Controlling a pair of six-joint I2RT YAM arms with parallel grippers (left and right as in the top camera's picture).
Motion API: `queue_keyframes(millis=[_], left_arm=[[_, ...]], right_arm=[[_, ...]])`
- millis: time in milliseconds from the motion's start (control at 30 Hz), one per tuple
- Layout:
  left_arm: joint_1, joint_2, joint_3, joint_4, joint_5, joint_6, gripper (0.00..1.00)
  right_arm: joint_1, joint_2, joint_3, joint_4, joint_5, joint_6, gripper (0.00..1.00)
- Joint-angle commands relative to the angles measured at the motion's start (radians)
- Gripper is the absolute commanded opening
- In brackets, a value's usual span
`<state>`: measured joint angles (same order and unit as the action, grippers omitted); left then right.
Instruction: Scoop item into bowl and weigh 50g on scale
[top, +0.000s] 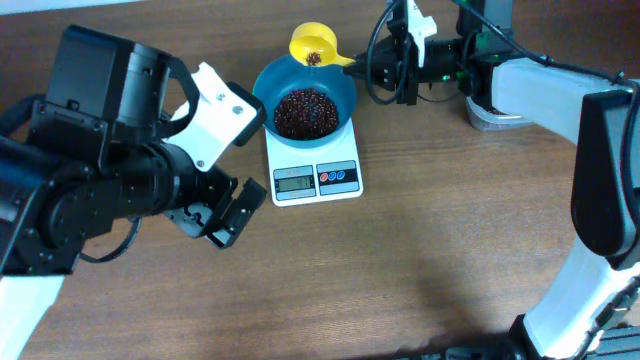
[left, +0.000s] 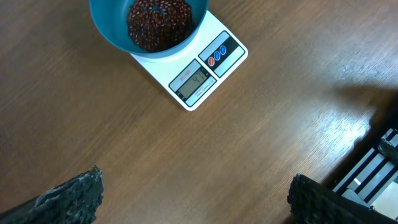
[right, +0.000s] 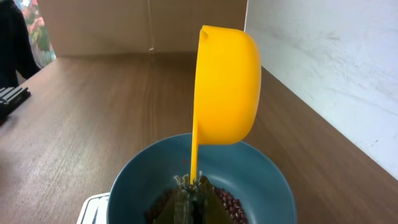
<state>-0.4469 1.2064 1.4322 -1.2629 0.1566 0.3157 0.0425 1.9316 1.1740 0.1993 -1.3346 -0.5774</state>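
The teal-blue bowl (top: 345, 93) stands on the white scale (top: 300, 190) and holds a heap of dark red-brown beans (top: 305, 112). My right gripper (top: 372, 68) is shut on the handle of a yellow scoop (top: 313, 44), held over the bowl's far rim with a few beans in it. In the right wrist view the scoop (right: 227, 87) hangs above the bowl (right: 273, 180), gripped at the handle by my fingers (right: 194, 184). My left gripper (top: 222, 215) is open and empty over the table, left of the scale. The left wrist view shows the bowl (left: 106, 28), beans (left: 158, 22) and scale (left: 205, 74).
A clear plastic tub (top: 492, 117) sits at the back right, mostly hidden behind my right arm. The scale's display (top: 295, 181) is lit, digits unreadable. A white wall (right: 336, 56) runs along the table's far edge.
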Motion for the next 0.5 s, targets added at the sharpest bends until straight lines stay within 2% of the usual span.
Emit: queue_keyframes(millis=[0, 67, 467], left_arm=[[-0.004, 0.003, -0.006, 0.002, -0.007, 0.015, 0.99], [-0.004, 0.003, -0.006, 0.002, -0.007, 0.015, 0.99], [-0.004, 0.003, -0.006, 0.002, -0.007, 0.015, 0.99]], right_arm=[[-0.005, 0.008, 0.005, -0.027, 0.015, 0.009, 0.04], [-0.006, 0.006, 0.005, 0.008, -0.055, 0.01, 0.04], [-0.005, 0.006, 0.005, 0.007, -0.047, 0.01, 0.04]])
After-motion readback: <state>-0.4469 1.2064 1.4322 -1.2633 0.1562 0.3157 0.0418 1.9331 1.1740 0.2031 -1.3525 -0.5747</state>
